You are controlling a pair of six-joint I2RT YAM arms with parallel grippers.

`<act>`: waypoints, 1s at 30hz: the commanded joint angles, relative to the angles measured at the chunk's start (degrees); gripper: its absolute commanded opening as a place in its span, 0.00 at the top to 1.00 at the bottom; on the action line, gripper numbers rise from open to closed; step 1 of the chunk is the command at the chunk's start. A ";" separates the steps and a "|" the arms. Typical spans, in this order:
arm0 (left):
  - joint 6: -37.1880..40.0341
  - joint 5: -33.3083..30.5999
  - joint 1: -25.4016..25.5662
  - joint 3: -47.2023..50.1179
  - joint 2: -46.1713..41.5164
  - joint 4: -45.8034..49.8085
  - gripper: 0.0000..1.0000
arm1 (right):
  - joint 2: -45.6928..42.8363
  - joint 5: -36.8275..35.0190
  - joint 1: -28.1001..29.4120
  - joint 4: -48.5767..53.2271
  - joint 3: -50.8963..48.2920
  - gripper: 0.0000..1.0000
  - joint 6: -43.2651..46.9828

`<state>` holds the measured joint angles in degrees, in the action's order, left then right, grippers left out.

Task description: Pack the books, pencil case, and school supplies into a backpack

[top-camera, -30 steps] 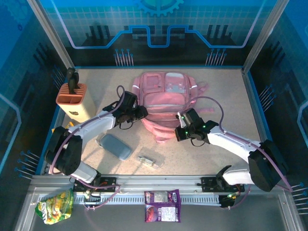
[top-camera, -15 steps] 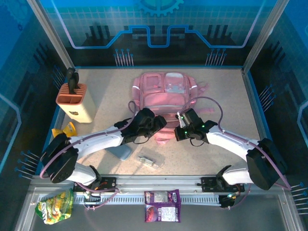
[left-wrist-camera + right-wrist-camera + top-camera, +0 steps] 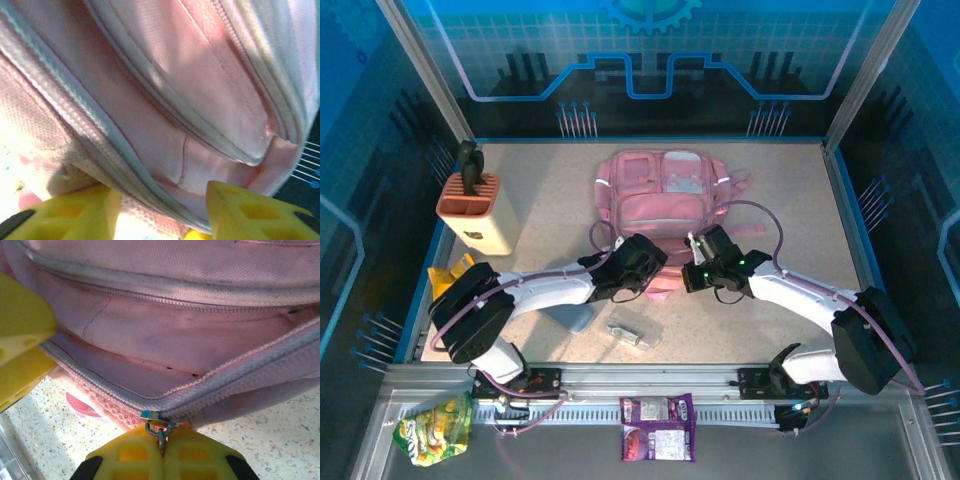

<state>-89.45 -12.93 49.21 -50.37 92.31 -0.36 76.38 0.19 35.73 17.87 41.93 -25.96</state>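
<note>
From above, one pink backpack [image 3: 665,195] is lying flat in the middle of the table. Both arms are reaching in to its near edge, the left gripper [image 3: 642,268] and the right gripper [image 3: 696,274] side by side, seemingly to get a pocket open for packing. One grey-blue pencil case [image 3: 574,317] is peeking out from under the left arm, and one small clear, silvery item [image 3: 632,335] is lying just beside it; both are outside the bag. Two purple snack packets [image 3: 658,428] are sitting together on the front rail. At the left wrist, the two yellow fingers are standing half spread with a piped seam of the backpack running across the gap — whether they are pinching fabric, I cannot tell. At the right wrist, the fingers are pressing tight together on the single metal zip pull [image 3: 157,422] — probably for dragging the zip along while the other arm is steadying the bag.
</note>
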 commanded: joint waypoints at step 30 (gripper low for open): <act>16.52 -8.26 -11.74 4.99 -15.64 19.54 1.00 | -4.81 -6.51 -2.92 9.02 0.07 1.00 1.86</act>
<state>-78.54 -14.92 41.91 -46.68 80.34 10.48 72.62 -2.44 34.41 20.40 41.74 -24.97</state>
